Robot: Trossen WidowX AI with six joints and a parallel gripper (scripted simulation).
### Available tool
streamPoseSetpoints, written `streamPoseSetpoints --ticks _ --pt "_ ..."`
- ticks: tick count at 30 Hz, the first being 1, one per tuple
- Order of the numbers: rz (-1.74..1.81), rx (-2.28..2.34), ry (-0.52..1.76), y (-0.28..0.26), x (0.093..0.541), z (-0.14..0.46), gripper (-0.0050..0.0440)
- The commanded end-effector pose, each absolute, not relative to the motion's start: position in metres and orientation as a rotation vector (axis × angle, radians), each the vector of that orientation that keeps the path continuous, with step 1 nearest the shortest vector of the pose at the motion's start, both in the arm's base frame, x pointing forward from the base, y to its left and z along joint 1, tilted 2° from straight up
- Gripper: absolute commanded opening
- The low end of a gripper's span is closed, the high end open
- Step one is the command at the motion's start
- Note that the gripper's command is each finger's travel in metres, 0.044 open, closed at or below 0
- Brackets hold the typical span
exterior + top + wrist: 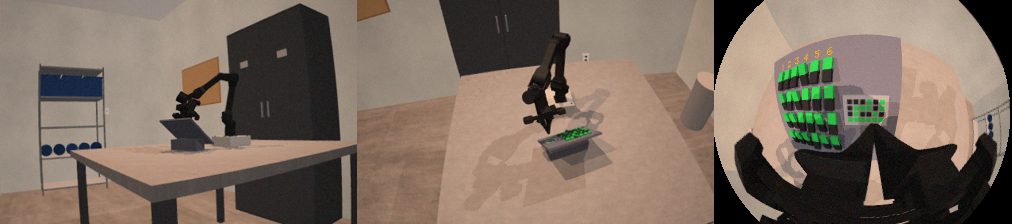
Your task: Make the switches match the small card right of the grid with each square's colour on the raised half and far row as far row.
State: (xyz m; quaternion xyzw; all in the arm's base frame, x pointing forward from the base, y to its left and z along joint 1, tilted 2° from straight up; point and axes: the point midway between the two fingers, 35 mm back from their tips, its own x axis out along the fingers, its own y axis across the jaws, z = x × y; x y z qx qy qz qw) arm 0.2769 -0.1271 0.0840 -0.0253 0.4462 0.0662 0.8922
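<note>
Above the tilted switch panel (555,144) on the bench (635,167), claw (547,130) hangs pressed together, pinching nothing. Card (866,110) sits beside the switch grid (809,102). Best approach: compare the squares first, then press only mismatched raised ends, tip centred, straight down.

One black arm (547,71), one tilted switch panel (569,139), one small card (866,110), one table (222,167), one dark cabinet (285,79), five blue balls (71,148).
</note>
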Motion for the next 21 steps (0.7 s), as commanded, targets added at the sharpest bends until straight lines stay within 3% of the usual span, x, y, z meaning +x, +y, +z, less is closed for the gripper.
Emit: streamPoseSetpoints --ticks 1,21 --pt "0.135 -0.051 0.927 -0.127 0.277 0.083 0.0" --pt "0.135 -0.051 0.927 -0.129 0.268 0.114 0.0"
